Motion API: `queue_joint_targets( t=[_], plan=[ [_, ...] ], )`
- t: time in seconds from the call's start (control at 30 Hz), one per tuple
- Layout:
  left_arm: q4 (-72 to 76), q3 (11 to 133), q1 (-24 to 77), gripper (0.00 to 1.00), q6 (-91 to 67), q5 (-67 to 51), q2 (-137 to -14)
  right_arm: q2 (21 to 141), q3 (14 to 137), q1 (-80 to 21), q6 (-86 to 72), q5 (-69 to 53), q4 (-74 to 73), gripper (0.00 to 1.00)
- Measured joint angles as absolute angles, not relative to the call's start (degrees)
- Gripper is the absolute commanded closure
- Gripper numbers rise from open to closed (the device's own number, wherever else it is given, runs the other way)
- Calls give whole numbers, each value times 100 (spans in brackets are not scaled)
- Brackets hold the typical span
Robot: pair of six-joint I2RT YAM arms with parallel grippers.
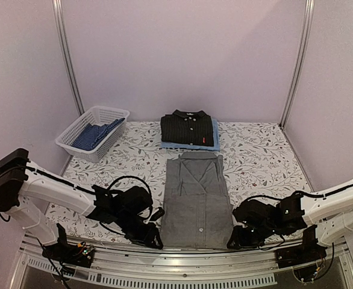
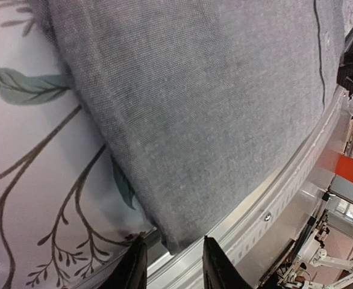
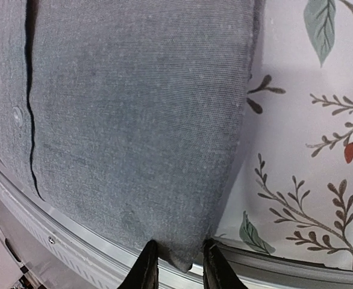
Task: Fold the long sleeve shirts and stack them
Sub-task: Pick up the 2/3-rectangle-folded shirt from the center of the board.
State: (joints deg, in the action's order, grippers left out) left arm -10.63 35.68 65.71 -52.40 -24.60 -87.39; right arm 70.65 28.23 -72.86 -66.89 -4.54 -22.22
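Note:
A grey long sleeve shirt [image 1: 196, 195] lies flat down the middle of the table, collar away from me, sleeves tucked in. My left gripper [image 1: 155, 239] is at its near left corner; in the left wrist view the open jaws [image 2: 171, 244] straddle that corner of the grey cloth [image 2: 194, 108] with space on both sides. My right gripper [image 1: 234, 239] is at the near right corner. There the jaws [image 3: 178, 245] stand narrower around the bunched corner of the cloth [image 3: 134, 108]. A folded black shirt [image 1: 187, 127] rests on a light blue one [image 1: 216, 137] at the back.
A white lattice basket [image 1: 74, 137] holding blue striped cloth [image 1: 95, 133] stands at the back left. The shirt's near hem lies at the metal rail [image 2: 267, 208] along the table's front edge. The floral tablecloth [image 1: 261, 159] is bare to the right.

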Motion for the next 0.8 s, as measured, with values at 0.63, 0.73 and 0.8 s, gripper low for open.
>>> queue_joint_targets(
  t=[0.63, 0.73, 0.8],
  plan=[
    [-1166, 3651, 6678, 100, -5428, -2438, -8538, 6869, 3050, -7387, -6816, -333, -2578, 100],
    [-1518, 3911, 6705, 100, -5404, -2379, -8289, 6705, 3581, -7389, -6768, -121, -3024, 100],
    [-1804, 4195, 6702, 100, -5334, -2300, -8132, 6626, 3992, -7365, -6674, 51, -3234, 100]
  ],
)
